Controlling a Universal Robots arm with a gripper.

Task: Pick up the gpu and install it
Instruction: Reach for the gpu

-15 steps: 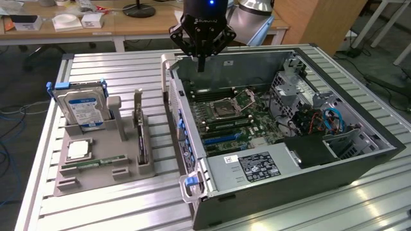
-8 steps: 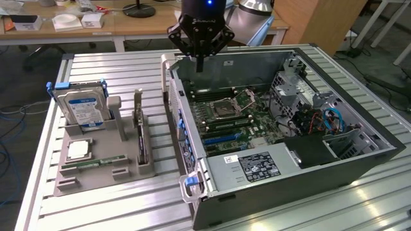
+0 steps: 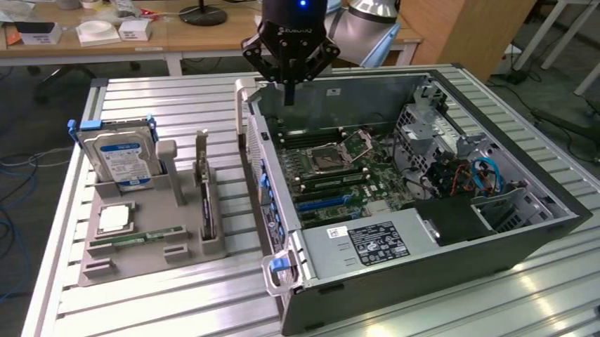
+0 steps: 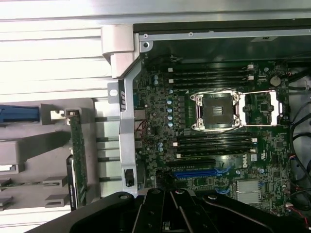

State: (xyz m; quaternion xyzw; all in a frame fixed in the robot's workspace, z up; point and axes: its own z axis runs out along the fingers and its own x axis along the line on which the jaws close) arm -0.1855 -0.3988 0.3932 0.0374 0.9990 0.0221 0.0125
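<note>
The gpu [image 3: 204, 195] is a thin dark card standing on edge in a slot of the grey holder [image 3: 140, 260], at the exterior view's left of the open computer case [image 3: 525, 239]. From the wrist it shows edge-on as a narrow green-and-dark strip, the gpu [image 4: 77, 158]. My gripper [image 3: 289, 98] hangs over the case's far wall, above the motherboard [image 3: 328, 175], well away from the card. Its black fingers [image 4: 165, 208] are pressed together and it is shut on nothing. Below it lie the processor socket [image 4: 216, 110] and a blue slot [image 4: 194, 173].
The holder also carries a silver hard drive with a blue label [image 3: 120, 158], a flat green RAM stick [image 3: 140, 236] and a small silver square part [image 3: 112, 219]. The case's power supply [image 3: 375, 242] and drive cage with cables [image 3: 468, 168] crowd its near side. A desk [image 3: 140, 38] stands behind.
</note>
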